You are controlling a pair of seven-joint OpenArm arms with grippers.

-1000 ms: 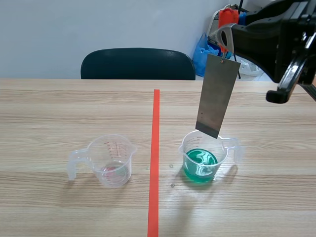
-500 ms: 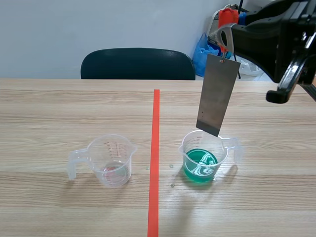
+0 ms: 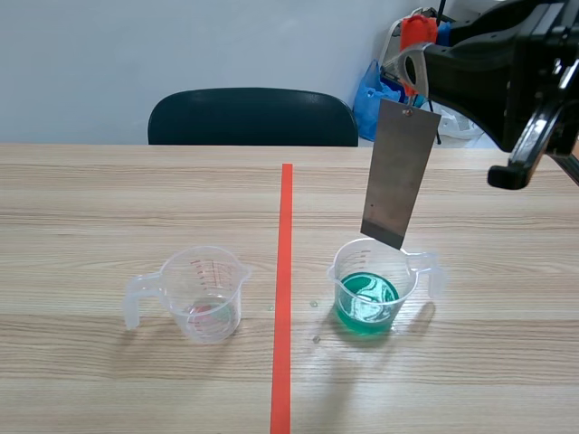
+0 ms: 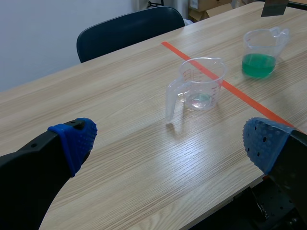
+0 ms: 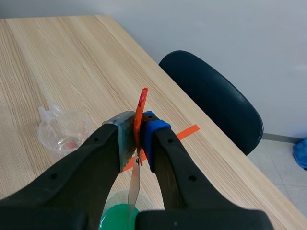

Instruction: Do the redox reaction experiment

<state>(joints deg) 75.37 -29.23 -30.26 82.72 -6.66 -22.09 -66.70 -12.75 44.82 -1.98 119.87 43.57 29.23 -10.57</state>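
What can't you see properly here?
- Left wrist view: the metal plate is cut off by the picture's edge; only a corner shows.
- Right wrist view: the right gripper, shut on the plate's orange tag, hides most of the green cup; the plate shows only edge-on.
- Scene view: the printed marks on the nearly empty cup are too small to read.

Bright, even light, faint soft shadows on the table (image 3: 136,199), white glare on the green liquid (image 3: 366,303)
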